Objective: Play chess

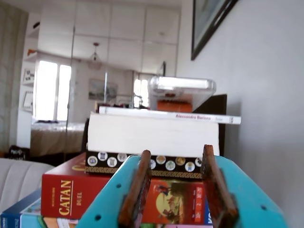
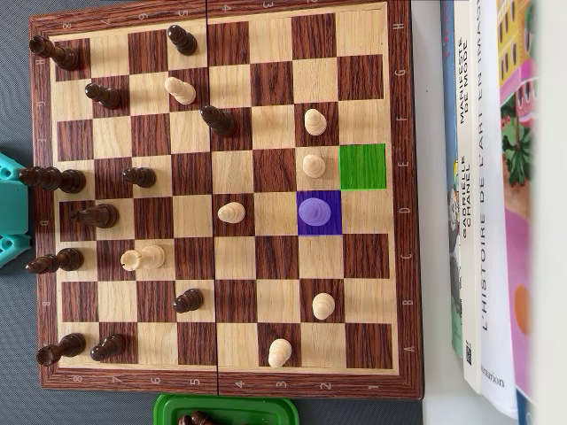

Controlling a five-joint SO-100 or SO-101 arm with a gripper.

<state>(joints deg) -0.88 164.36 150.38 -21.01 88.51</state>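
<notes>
at overhead's left edge arm (image 2: 11, 208) mostly cut off; wrist view: gripper (image 1: 176, 216) parted, empty, tips in view.

Home — bed (image 1: 54, 133), ceiling lamp (image 1: 95, 54), stacked board games (image 1: 71, 194).

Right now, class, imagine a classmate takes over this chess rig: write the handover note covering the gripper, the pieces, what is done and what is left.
Gripper: open, empty, raised, facing a stack of books and game boxes in the wrist view.
Chessboard: game is mid-play, dark and light pieces spread out.
Purple square holds a light piece; the green square beside it is empty.
Done: nothing gripped yet.
Left: probably move that piece to the green square.
</notes>
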